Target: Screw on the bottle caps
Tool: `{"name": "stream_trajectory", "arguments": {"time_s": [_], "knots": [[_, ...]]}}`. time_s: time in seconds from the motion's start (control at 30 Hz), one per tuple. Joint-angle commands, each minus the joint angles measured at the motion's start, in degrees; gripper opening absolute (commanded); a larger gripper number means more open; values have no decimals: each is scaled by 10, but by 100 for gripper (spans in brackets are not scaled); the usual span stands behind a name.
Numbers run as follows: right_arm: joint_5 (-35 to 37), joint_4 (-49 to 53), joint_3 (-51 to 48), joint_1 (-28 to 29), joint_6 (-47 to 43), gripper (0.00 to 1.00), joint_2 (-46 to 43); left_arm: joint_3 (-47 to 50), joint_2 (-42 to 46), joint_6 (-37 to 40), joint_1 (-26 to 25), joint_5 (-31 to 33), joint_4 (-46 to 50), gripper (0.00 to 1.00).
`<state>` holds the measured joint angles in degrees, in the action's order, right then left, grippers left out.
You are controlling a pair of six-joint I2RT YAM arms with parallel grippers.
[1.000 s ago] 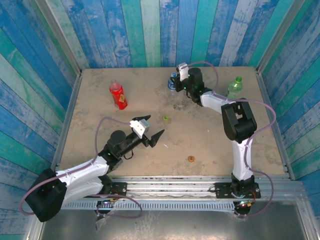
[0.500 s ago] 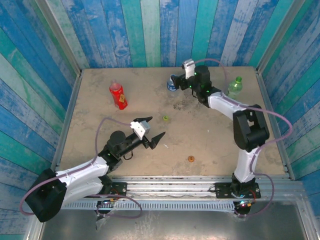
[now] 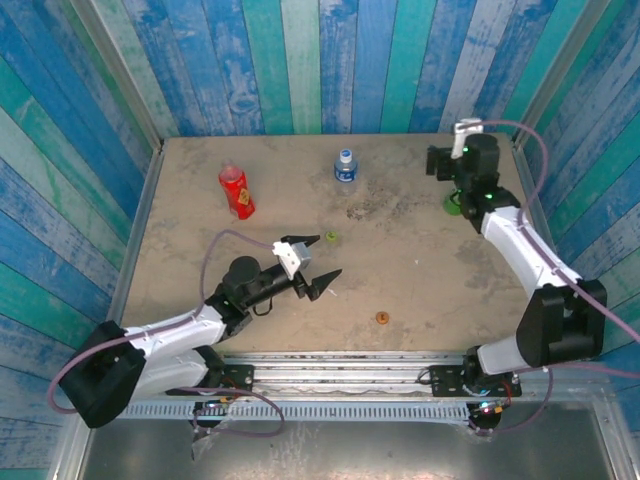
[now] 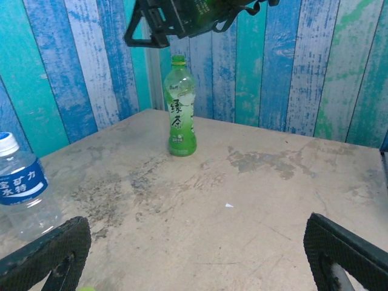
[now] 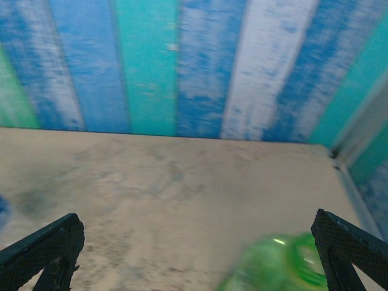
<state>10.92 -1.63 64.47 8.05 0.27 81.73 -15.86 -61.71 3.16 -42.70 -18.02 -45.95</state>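
The work area is a beige table (image 3: 420, 270) enclosed by walls (image 3: 300, 60) of blue and teal painted planks.

**Change.** A second ago the right gripper (image 5: 194, 245) was at the clear bottle (image 3: 345, 168) at the back centre, with its jaws narrow. It has since let go and swung to the back right corner, above the green bottle (image 4: 180, 109). The clear bottle now stands free and upright with a white cap (image 4: 6, 143) on its neck. That bottle therefore appears finished, although cap tightness cannot be confirmed. The green bottle is judged to be the next item.

**Remaining parts.**
- The green cap (image 3: 330, 237) lies loose near the table centre.
- The orange cap (image 3: 381, 318) lies loose near the front edge.
- The red bottle (image 3: 237, 192) stands at the back left, well apart from both caps.

**Jaws.**
- Right gripper: jaws wide apart and holding nothing. The green bottle's top sits low between the fingers and is blurred in the right wrist view, so contact cannot be determined.
- Left gripper (image 3: 320, 260): jaws wide apart and empty, well above the table without touching the green cap.
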Motion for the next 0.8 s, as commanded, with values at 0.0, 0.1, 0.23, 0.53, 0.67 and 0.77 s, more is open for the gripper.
{"name": "stream_trajectory", "arguments": {"time_s": [0.0,0.1,0.23,0.53,0.67,0.77], "knots": [[5,56,1,-34,25,100,-15,-19,-20,0,-5,-24,-25,94],[-24,72,22,-64,24,99,6,-22,-28,1,-8,-30,-28,94],[-69,71,46,-85,12,95,44,-23,-31,1,-8,-32,-26,94],[-98,72,81,-107,3,77,103,-20,-28,8,-8,-35,-19,94],[-104,72,89,-109,2,65,121,-22,-30,8,-8,-40,-17,94],[-110,74,95,-110,2,61,131,-22,-30,8,-8,-40,-17,94]]}}
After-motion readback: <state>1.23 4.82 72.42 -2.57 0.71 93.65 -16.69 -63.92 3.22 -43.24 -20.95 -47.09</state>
